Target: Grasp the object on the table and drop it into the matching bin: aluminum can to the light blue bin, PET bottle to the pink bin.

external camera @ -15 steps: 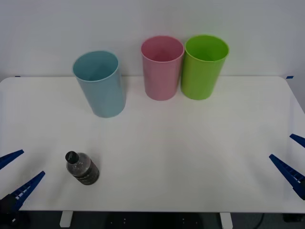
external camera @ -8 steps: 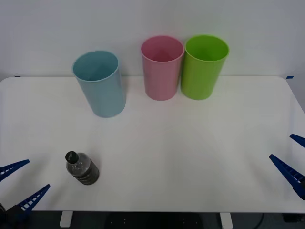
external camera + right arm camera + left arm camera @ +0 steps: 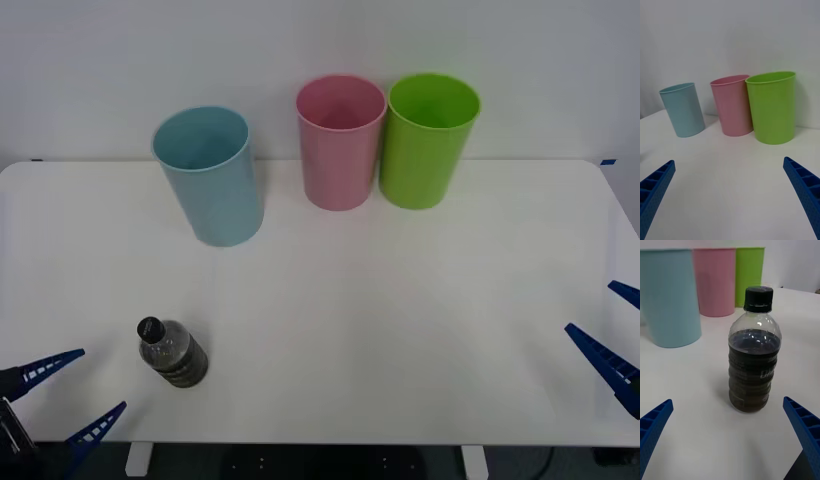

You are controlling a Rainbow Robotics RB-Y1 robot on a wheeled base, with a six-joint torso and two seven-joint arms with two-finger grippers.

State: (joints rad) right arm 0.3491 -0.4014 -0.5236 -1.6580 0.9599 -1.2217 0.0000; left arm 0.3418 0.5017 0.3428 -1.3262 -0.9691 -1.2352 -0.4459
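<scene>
A small PET bottle with a black cap and dark brown contents stands upright near the front left of the white table. My left gripper is open at the table's front left corner, a short way from the bottle and facing it, nothing between its fingers. The pink bin stands at the back centre. The light blue bin is to its left, nearer the bottle. My right gripper rests open at the right edge.
A lime green bin stands touching or nearly touching the pink bin on its right. A white wall runs behind the table. The tabletop between the bottle and the bins is bare.
My left gripper has moved rightward along the front edge, closer to the bottle. The bottle, the bins and the right gripper have stayed put.
</scene>
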